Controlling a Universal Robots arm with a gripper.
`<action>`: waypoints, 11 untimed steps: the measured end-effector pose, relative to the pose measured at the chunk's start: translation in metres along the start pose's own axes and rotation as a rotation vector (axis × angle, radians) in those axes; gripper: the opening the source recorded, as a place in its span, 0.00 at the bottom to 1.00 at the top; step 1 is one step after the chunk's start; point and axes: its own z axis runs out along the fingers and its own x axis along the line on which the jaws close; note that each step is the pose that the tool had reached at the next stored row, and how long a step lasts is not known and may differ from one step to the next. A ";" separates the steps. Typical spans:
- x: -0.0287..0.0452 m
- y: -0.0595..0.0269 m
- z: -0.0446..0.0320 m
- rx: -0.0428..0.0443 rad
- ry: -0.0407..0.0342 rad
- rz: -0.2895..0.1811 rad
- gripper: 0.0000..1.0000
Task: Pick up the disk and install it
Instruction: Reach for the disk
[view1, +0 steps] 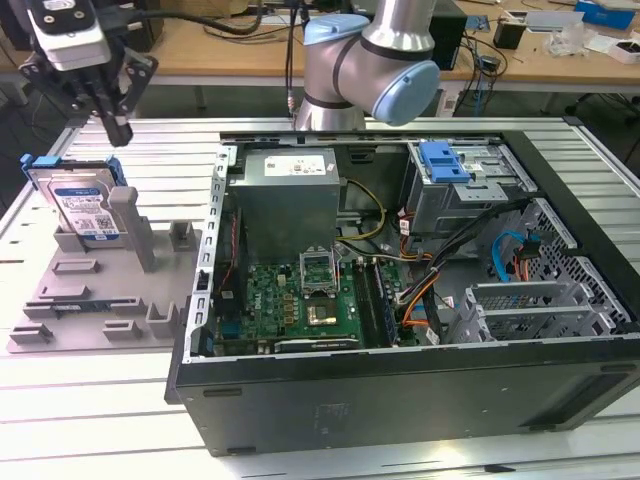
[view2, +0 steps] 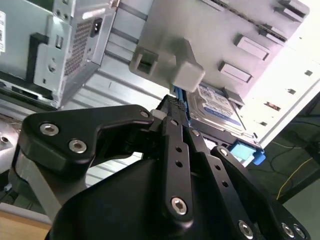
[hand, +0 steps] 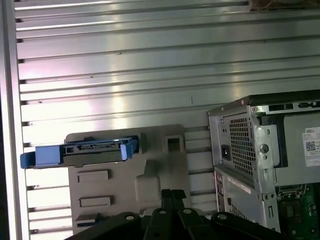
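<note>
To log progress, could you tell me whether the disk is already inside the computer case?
No: in the exterior view the disk stands in the grey holder, beside the open case, not in it.

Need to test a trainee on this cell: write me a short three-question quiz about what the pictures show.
1. True or false: the gripper is holding the disk.
2. Where does the disk stand? A) on the grey fixture tray beside the computer case; B) inside the computer case; C) atop the computer case.
3. Fill in: the carrier framing the disk is ____.
Key: 1 false, the gripper is apart from the disk; 2 A; 3 blue.
</note>
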 end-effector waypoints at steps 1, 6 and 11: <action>0.0044 0.0012 0.0003 0.0000 -0.0001 0.000 0.11; 0.0290 0.0072 0.0017 0.0001 -0.0001 0.002 0.11; 0.0491 0.0118 0.0026 0.0001 -0.0002 0.003 0.11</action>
